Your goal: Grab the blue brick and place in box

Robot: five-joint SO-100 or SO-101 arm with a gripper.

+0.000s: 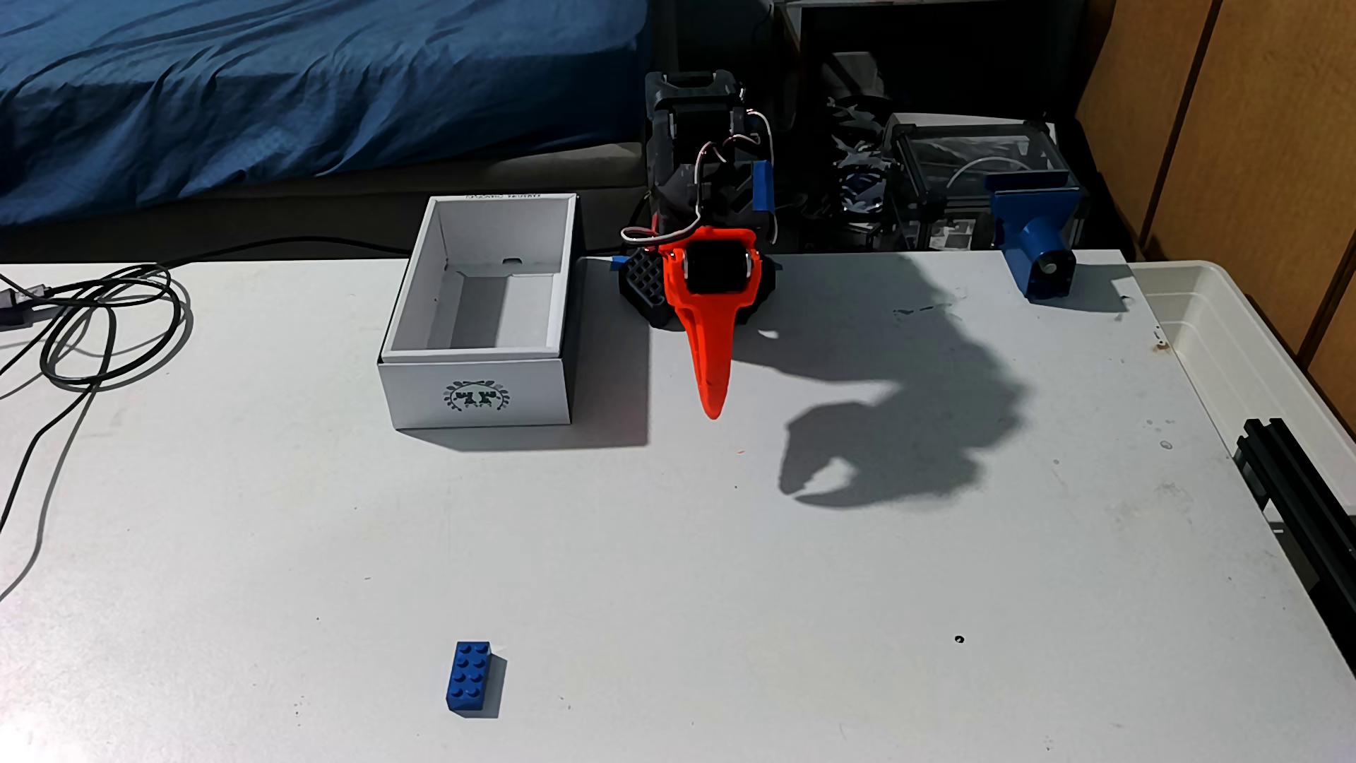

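Gripper: we see the orange plastic two-finger gripper pointing down toward us from the black arm at the table's far edge; its tip hangs above the surface, right of the box; from the front the fingers overlap, so we cannot tell from the gripper itself whether they are parted; its shadow on the table shows two tips with a small gap between them; nothing is held.
Cables: we find a loose coil of dark cables at the far left of the white table.
Box: we see the white rectangular cardboard box with a black wreath-like emblem on its near short side; it stands open-topped at the table's far side, left of the gripper, and looks empty.
Brick: we see the small bright blue plastic brick with eight studs lying studs-up near the front edge, well apart from the box and the gripper; it sits roughly in line with the box.
Clamp: we note a larger blue printed clamp-like part at the far right edge.
Tub: we see a translucent white plastic tub beside the table on the right.
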